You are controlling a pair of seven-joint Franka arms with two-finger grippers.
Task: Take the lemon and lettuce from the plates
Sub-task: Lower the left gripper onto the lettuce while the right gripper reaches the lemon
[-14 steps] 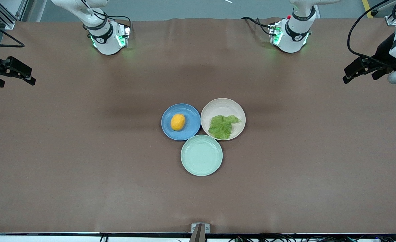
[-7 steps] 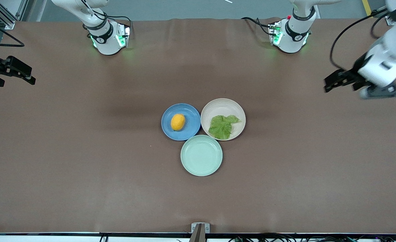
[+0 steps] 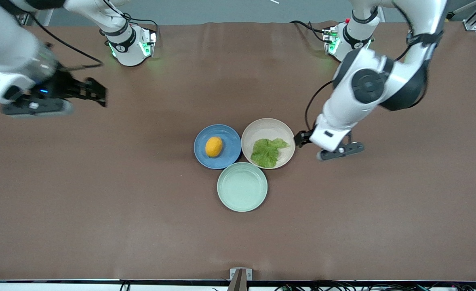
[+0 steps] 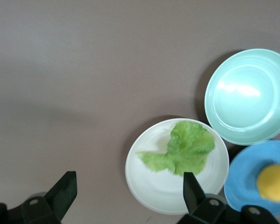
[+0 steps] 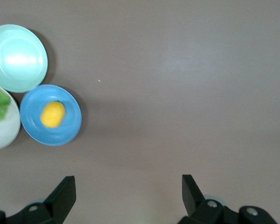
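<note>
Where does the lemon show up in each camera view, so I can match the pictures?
Front view: the lemon lies on the blue plate, mid-table.
Left wrist view: the lemon is at the picture's edge, on the blue plate.
Right wrist view: the lemon sits mid-plate on the blue plate.
Shared landmark: the mint plate beside the blue one.
</note>
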